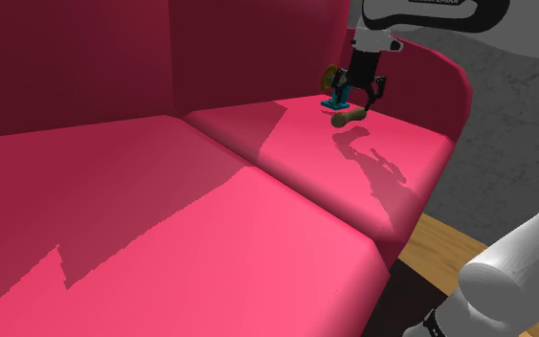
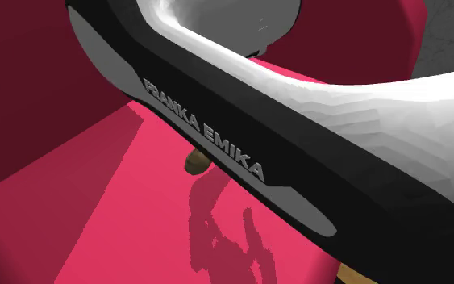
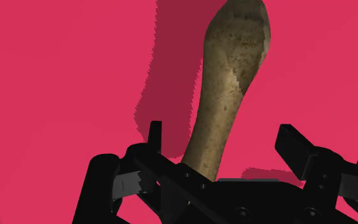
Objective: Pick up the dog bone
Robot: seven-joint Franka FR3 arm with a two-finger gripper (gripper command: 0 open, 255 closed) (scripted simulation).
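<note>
The dog bone [image 1: 350,117] is tan and speckled, and it lies on the pink sofa seat [image 1: 258,220] near the far armrest. My black gripper [image 1: 364,96] hangs just above it, open. In the wrist view the bone [image 3: 231,89] runs out from between the fingers, with its knobbed end away from the hand. Both fingertips [image 3: 154,135] stand apart from the bone and neither touches it; it lies nearer one finger than the other. In the second exterior view one end of the bone [image 2: 194,162] peeks out from behind the arm's black link [image 2: 241,153].
A small teal object with a brownish round part [image 1: 334,89] stands on the seat right behind the gripper. The sofa's backrest [image 1: 162,57] and curved armrest [image 1: 456,91] close in the corner. A seam [image 1: 258,163] divides the cushions. Wooden floor [image 1: 449,251] lies past the sofa's end.
</note>
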